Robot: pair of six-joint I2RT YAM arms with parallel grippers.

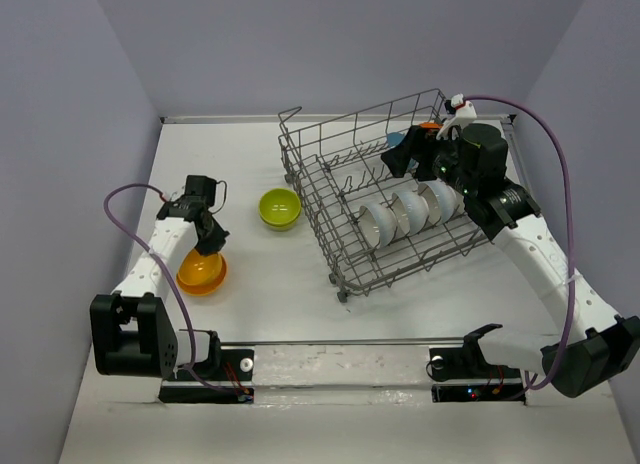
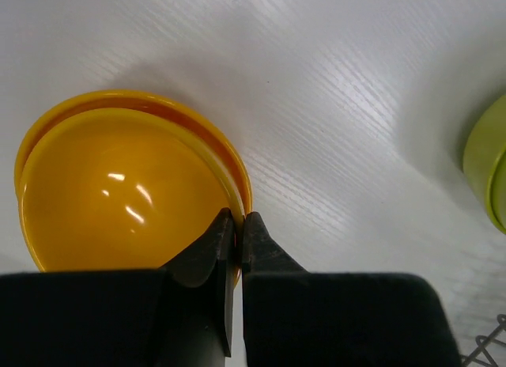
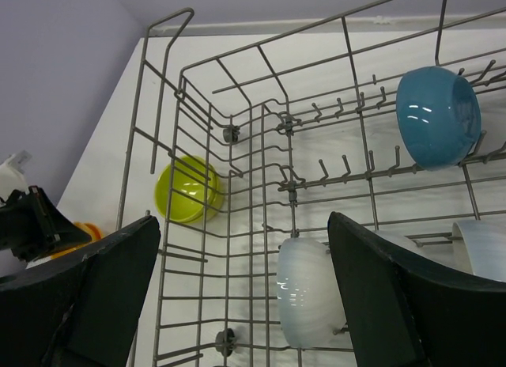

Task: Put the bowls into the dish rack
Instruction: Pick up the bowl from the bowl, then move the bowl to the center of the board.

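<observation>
- The left gripper (image 2: 238, 218) is pinched on the rim of the orange bowl (image 2: 118, 201), with one finger inside and one outside. The bowl is being lifted out of a second orange bowl near the table's left edge, well apart from the rack (image 1: 312, 189).
- The rim looks doubled in the wrist view. That is the second bowl, just beneath the held one.
- The bowl looks light, stiff and glossy, so it is likely slippery. A thin rim pinch could let it swing or slide out, and a deeper bite on the wall would hold better.
- The right gripper (image 3: 241, 221) hangs over the rack with its fingers wide apart, holding nothing.
- The green bowl (image 1: 280, 208) stands just beside the rack's left wall, close to the straight path from the orange bowl to the rack. Carrying high over it seems wise.
- In the rack, white bowls (image 1: 400, 212) stand on edge in a row and a blue bowl (image 3: 437, 116) sits toward the far side. Tines at the left end look free, though the wall crowds the way in.
</observation>
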